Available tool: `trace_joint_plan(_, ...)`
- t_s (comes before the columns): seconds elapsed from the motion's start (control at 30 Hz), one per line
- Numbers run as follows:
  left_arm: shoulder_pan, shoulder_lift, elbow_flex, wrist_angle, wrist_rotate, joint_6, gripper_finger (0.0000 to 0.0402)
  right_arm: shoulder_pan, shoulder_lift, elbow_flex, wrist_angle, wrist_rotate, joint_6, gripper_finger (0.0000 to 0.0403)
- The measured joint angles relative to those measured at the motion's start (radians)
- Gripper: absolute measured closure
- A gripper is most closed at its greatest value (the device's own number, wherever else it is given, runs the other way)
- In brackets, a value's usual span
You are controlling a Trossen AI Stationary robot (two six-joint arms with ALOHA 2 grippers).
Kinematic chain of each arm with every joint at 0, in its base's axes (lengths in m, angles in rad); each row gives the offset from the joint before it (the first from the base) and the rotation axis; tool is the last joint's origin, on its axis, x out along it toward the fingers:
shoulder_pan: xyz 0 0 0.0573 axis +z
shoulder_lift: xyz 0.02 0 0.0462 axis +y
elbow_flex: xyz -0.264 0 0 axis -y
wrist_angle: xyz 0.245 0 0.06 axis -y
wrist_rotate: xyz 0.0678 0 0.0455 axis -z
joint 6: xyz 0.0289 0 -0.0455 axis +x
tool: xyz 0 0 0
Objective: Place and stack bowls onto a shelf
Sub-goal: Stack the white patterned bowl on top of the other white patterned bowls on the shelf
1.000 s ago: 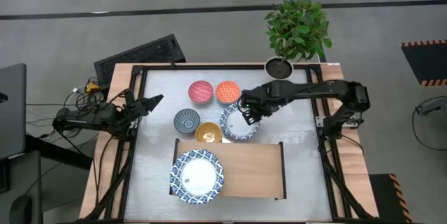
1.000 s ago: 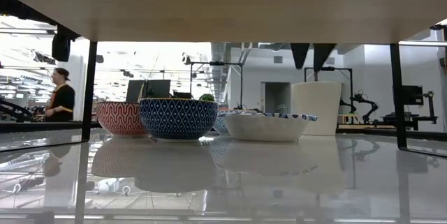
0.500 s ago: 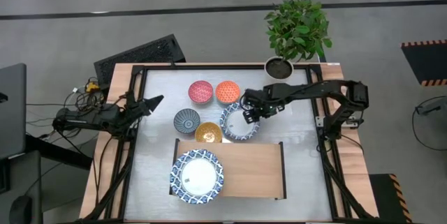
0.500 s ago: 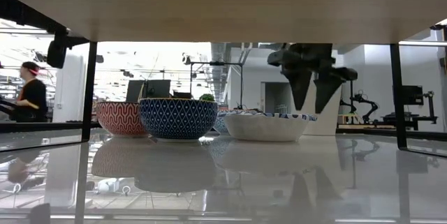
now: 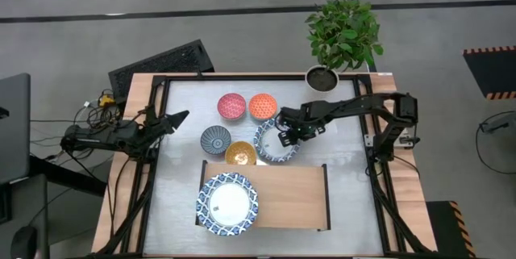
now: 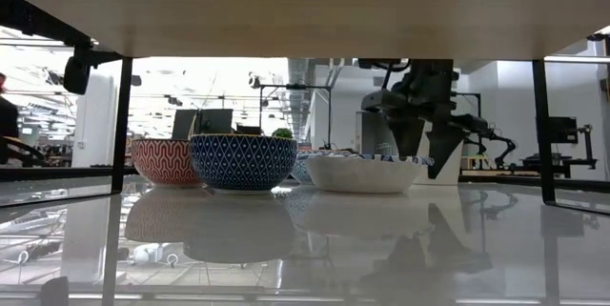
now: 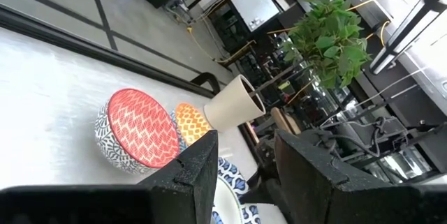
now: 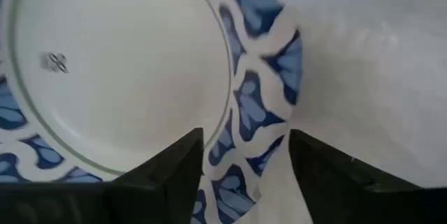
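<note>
A large blue-and-white bowl [image 5: 269, 144] sits on the table just beyond the shelf [image 5: 290, 198]; it also shows in the low view [image 6: 357, 173]. My right gripper [image 5: 284, 135] is open and low over that bowl's right rim [image 8: 262, 105]. One finger stands inside the rim and one outside, with a gap on each side. A second large bowl [image 5: 228, 203] rests on the shelf's left end. Pink-red [image 5: 231, 106], orange [image 5: 263, 106], dark blue-grey [image 5: 215, 139] and yellow [image 5: 240, 154] bowls stand on the table. My left gripper [image 5: 173, 118] waits open at the table's left edge.
A white plant pot [image 5: 321, 77] with a leafy plant stands at the table's far right, behind my right arm. The small bowls crowd the space left of the large bowl. The shelf's middle and right [image 5: 298, 186] are bare wood. Black frame rails [image 5: 161, 170] line the table's sides.
My right gripper has come down from above toward the large bowl's right rim and shifted slightly toward the table's near edge, its fingers now astride the rim. The bowls have stayed in place.
</note>
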State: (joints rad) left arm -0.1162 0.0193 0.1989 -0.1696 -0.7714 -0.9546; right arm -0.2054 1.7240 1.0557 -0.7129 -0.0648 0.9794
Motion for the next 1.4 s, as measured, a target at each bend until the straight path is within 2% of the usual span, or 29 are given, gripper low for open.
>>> trace_joint_plan(0.1, 0.000, 0.000, 0.000, 0.000, 0.005, 0.000, 0.0273, 0.000, 0.017, 0.000, 0.005, -0.017, 0.015, 0.0224)
trace_joint_plan(0.33, 0.000, 0.000, 0.000, 0.001, 0.006, -0.025, 0.0273, -0.006, -0.003, 0.002, 0.009, -0.020, 0.041, 0.0381)
trace_joint_plan(0.7, 0.000, 0.000, 0.000, 0.001, 0.034, -0.026, 0.0273, -0.007, -0.125, 0.001, -0.019, -0.005, 0.086, 0.0383)
trace_joint_plan(0.9, 0.000, 0.000, 0.000, 0.000, 0.041, -0.026, 0.0273, -0.008, -0.242, 0.059, -0.061, 0.091, 0.097, 0.0383)
trace_joint_plan(1.0, 0.000, 0.000, 0.000, -0.001, 0.042, -0.026, 0.0273, -0.013, -0.295, 0.101, -0.059, 0.105, 0.095, 0.0383)
trace_joint_plan(1.17, 0.000, 0.000, 0.000, 0.000, 0.042, -0.035, 0.0273, 0.024, -0.339, 0.194, 0.044, 0.112, 0.044, 0.0383)
trace_joint_plan(1.4, 0.000, 0.000, 0.000, -0.001, 0.042, -0.036, 0.0273, 0.144, -0.300, 0.346, 0.310, -0.013, -0.022, 0.0382)
